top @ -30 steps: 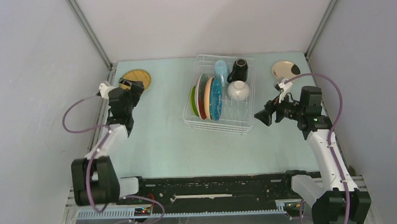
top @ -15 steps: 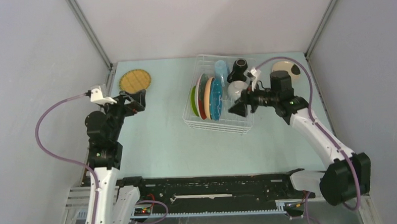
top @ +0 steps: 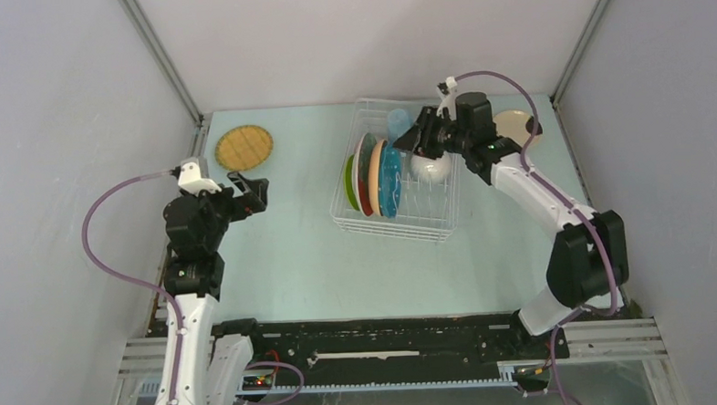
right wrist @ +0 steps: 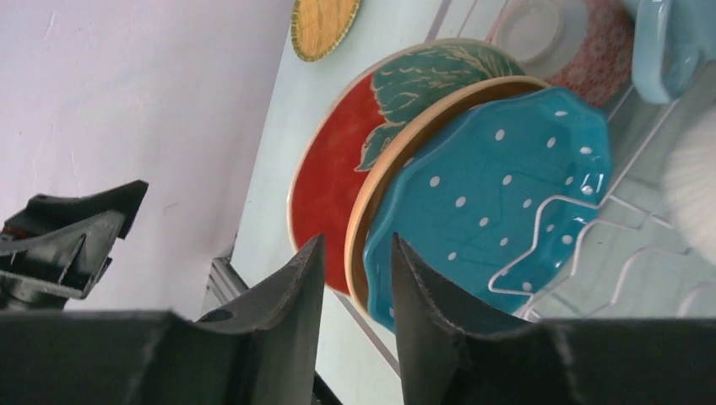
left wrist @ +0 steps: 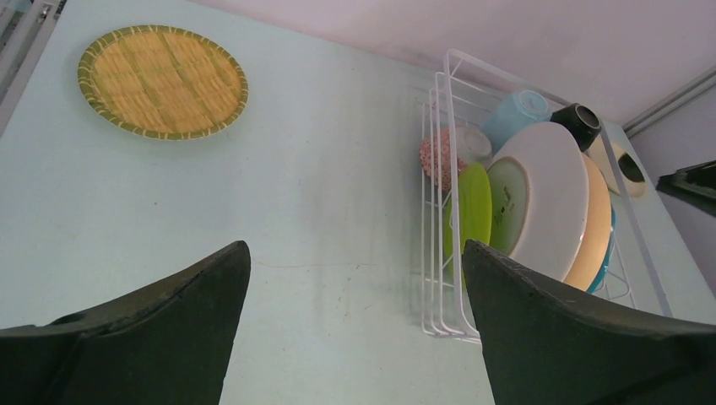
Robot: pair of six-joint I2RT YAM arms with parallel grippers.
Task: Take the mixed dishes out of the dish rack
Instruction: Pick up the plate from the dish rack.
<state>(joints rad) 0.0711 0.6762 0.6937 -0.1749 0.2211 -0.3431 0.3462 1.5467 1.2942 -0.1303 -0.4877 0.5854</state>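
The right gripper [right wrist: 357,253], fingers narrowly apart and empty above the white wire dish rack [top: 388,231], should likely widen and straddle only the upright teal white-dotted plate's [right wrist: 507,194] rim, avoiding the orange-rimmed plate [right wrist: 371,194] just beside it, while the left gripper [left wrist: 355,246] hangs wide open.

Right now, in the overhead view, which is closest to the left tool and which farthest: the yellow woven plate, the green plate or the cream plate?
1. Yellow woven plate, just beyond the left tool, near the left wall.
2. Green plate, standing at the left side of the rack.
3. Cream plate, far right corner.
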